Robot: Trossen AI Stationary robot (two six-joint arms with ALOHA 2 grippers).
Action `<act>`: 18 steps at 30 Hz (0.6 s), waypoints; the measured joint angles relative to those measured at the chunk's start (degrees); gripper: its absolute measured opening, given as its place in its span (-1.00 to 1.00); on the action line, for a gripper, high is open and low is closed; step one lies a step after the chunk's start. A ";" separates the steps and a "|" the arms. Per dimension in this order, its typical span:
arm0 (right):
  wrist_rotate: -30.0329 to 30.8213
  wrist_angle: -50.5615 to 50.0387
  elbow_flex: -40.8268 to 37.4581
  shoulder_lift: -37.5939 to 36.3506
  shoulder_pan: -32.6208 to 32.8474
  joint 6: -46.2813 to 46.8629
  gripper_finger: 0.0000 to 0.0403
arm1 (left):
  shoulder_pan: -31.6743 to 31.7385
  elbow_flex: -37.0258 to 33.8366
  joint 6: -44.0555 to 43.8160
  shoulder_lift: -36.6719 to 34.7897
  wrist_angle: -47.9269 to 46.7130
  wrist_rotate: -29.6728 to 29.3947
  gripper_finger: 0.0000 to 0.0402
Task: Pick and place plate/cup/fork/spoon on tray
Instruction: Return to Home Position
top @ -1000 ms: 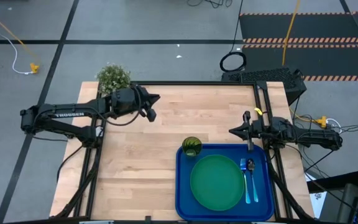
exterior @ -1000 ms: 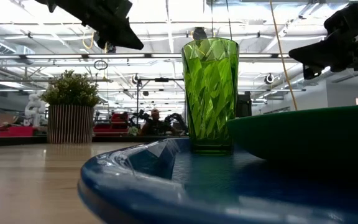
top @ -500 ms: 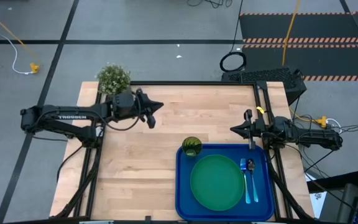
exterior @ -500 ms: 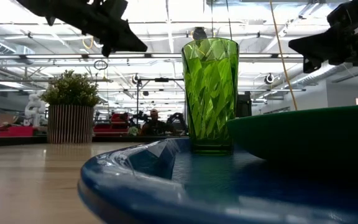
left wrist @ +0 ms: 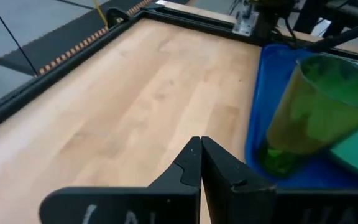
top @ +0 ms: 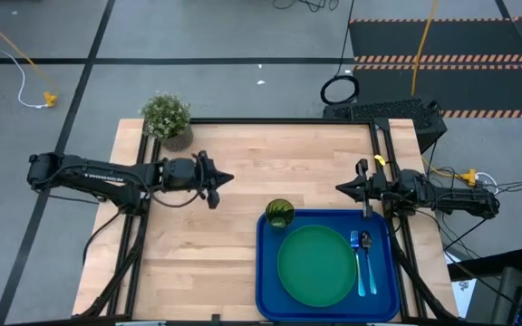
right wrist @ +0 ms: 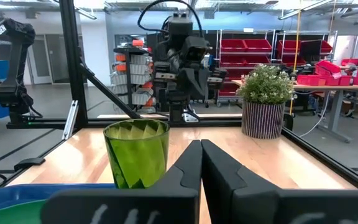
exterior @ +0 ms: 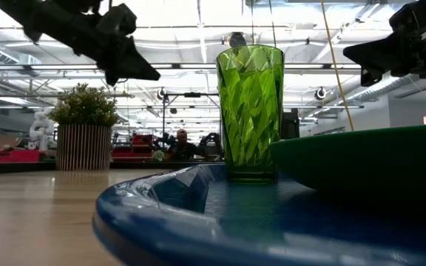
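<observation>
"Where is the big bright-blue plastic tray?"

"In the lower right part of the high view, on the light wooden table. The round flat dark-green plate lies in the middle of it."

"And the small see-through yellow-green cup?"

"It stands upright in the tray's upper left corner, just beside the plate. In the low view the cup fills the middle of the frame."

"Where are the things you eat with?"

"On the right side of the tray, next to the plate. The thin light-blue fork and the spoon with the dark shiny bowl and light-blue handle lie side by side."

"What does the left claw do?"

"It hangs over the bare wood, left of the middle of the high view, well apart from the tray. Its fingers are pressed together and hold nothing."

"And the right claw?"

"It sits just above the tray's upper edge. Its fingers are pressed together too, with nothing in them."

"What else is there?"

"A little potted green plant at the table's upper left corner."
</observation>
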 joint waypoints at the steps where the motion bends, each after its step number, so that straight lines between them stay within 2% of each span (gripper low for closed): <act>1: 0.00 0.00 0.00 0.00 0.00 0.00 -1.00 | -0.79 -0.67 -0.39 -0.64 0.05 -0.61 -0.99; 9: 0.01 0.03 0.00 0.00 0.00 0.00 -1.00 | -6.26 -8.32 -5.36 -8.33 -0.29 -6.69 -0.99; 18: 0.02 0.03 0.00 0.00 0.00 0.00 -1.00 | -8.31 -17.72 -7.13 -17.82 -1.55 -7.85 -0.99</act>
